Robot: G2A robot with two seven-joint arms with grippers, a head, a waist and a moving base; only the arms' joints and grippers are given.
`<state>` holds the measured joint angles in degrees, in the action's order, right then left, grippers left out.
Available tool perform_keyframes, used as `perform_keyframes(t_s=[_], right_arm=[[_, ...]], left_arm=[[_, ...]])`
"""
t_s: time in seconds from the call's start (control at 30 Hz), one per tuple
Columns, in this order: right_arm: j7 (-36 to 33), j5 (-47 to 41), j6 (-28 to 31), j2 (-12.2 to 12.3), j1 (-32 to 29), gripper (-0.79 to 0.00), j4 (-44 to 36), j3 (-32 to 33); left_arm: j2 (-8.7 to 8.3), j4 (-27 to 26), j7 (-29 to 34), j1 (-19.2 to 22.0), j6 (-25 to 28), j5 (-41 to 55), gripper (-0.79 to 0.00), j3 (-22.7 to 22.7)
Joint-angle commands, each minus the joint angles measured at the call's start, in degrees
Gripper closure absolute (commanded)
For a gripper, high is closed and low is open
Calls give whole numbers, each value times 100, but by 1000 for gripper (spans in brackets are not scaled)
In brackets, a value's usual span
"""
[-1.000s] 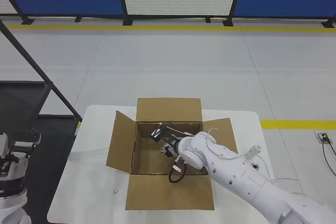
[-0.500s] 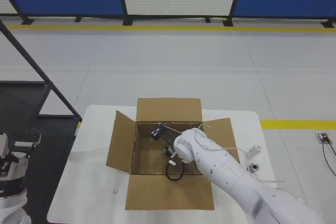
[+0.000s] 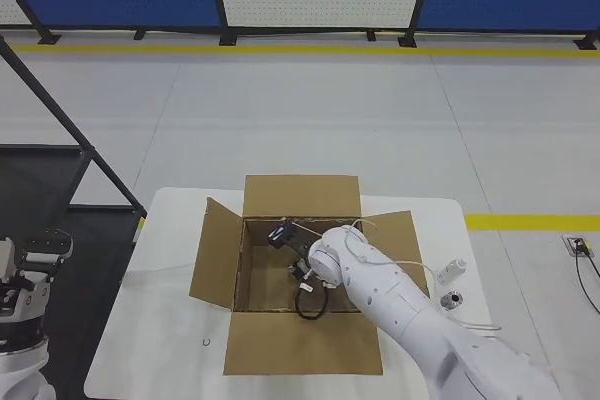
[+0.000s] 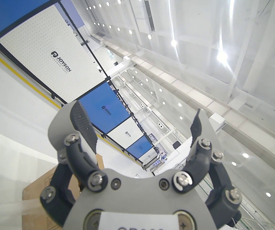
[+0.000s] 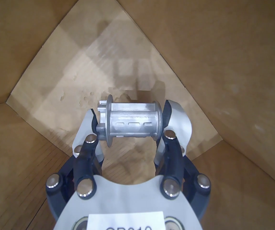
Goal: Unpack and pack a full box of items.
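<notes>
Right gripper [image 5: 130,115] is open around a metal cylinder [image 5: 135,123] inside the cardboard box [image 3: 300,193] at frame centre. Left gripper [image 4: 138,124] is wide open and empty.

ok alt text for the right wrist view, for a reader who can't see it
The right gripper is open around a silver metal cylinder with a flange at one end, lying crosswise. Around it are the brown walls and floor of the cardboard box.

The box [image 3: 301,195] is plain brown cardboard, its inner floor paler and scuffed. The part [image 5: 133,122] is matt silver with a row of dark slots. The right hand [image 5: 130,108] and left hand [image 4: 137,107] are light grey with black links. The left's pads [image 4: 83,123] are black and ribbed. The desk [image 3: 170,300] is white.
</notes>
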<state>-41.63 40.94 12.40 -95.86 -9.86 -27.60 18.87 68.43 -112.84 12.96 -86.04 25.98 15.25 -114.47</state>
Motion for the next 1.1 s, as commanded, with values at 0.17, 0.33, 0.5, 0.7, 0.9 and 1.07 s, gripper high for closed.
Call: perform_keyframes(t_s=[0.17,0.33,0.5,0.7,0.9,1.07], right_arm=[[224,69,156,48,-49,-650,3,177],[444,-39,783,198,-80,-705,-167,420],[598,-33,1383,465,-165,-785,-586,714],[784,311,1650,973,-540,-785,-1788,1240],[937,1210,1503,1725,-1666,-785,-4084,2324],[979,2129,1305,2303,-3262,-785,-6421,3725]], left_arm=[[0,0,0,0,0,0,-785,0],[0,0,0,0,0,0,-785,0],[0,0,0,0,0,0,-785,0],[0,0,0,0,0,0,-785,0],[0,0,0,0,0,0,-785,0],[0,0,0,0,0,0,-785,0]])
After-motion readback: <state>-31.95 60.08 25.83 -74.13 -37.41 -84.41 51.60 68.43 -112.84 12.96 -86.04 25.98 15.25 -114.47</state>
